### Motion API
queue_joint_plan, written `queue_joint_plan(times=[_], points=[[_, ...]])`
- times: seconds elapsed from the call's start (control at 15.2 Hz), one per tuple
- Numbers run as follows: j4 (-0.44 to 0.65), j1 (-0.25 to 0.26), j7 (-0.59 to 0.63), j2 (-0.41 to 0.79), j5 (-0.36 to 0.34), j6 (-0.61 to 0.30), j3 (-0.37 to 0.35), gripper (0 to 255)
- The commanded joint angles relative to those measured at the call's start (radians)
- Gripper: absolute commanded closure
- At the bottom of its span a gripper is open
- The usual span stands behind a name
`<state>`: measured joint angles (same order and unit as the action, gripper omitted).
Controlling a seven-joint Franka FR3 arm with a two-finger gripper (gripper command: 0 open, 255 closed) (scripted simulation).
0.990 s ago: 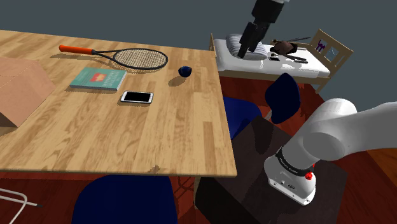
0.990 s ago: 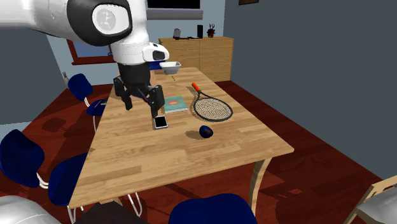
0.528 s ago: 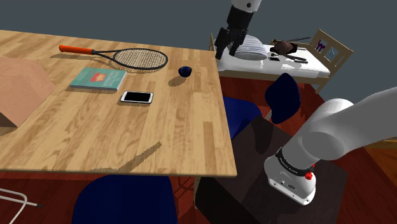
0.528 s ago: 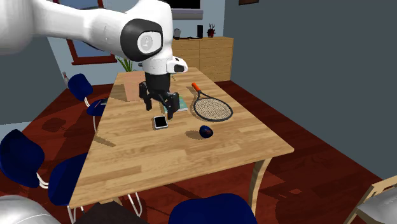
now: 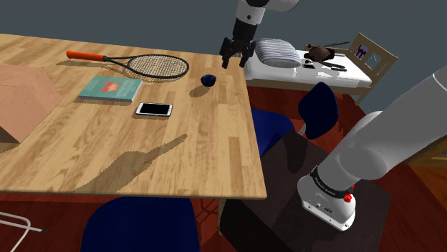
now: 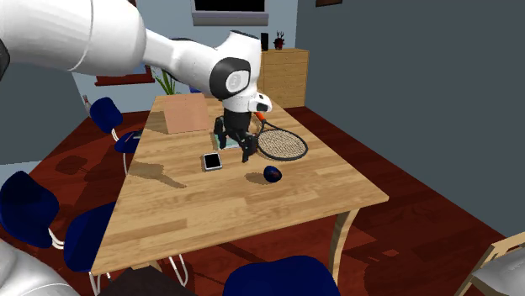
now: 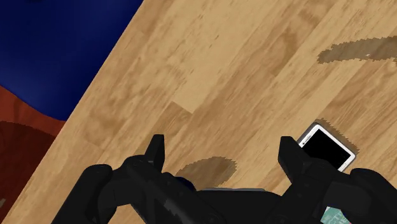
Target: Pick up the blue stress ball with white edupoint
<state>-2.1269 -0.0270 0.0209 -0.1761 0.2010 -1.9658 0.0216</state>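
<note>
Black claw [image 5: 235,61] hung empty and wide open above the table [image 5: 179,165], beside the dark blue ball [image 5: 208,79] near one edge. Closing off-centre could have squirted the round ball over that edge.

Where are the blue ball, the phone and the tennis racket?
blue ball [image 5: 208,79]: shoulder view, its top.
phone [image 5: 154,109]: shoulder view, dark screen's middle.
tennis racket [image 5: 159,66]: shoulder view, strung head's middle.

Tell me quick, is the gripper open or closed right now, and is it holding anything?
Gripper: open, fingers apart, holding nothing. It is above the table and is not touching the dark blue ball.
</note>
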Motion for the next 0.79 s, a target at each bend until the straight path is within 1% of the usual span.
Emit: queue_joint_plan(times=[0.0,0.33,0.73], points=[[0.051,-0.004,0.015,0.077,0.015,-0.017,0.005,0],[0.194,-0.016,0.05,0.274,0.058,-0.047,0.018,0],[0.403,-0.04,0.093,0.514,0.111,-0.049,0.03,0]])
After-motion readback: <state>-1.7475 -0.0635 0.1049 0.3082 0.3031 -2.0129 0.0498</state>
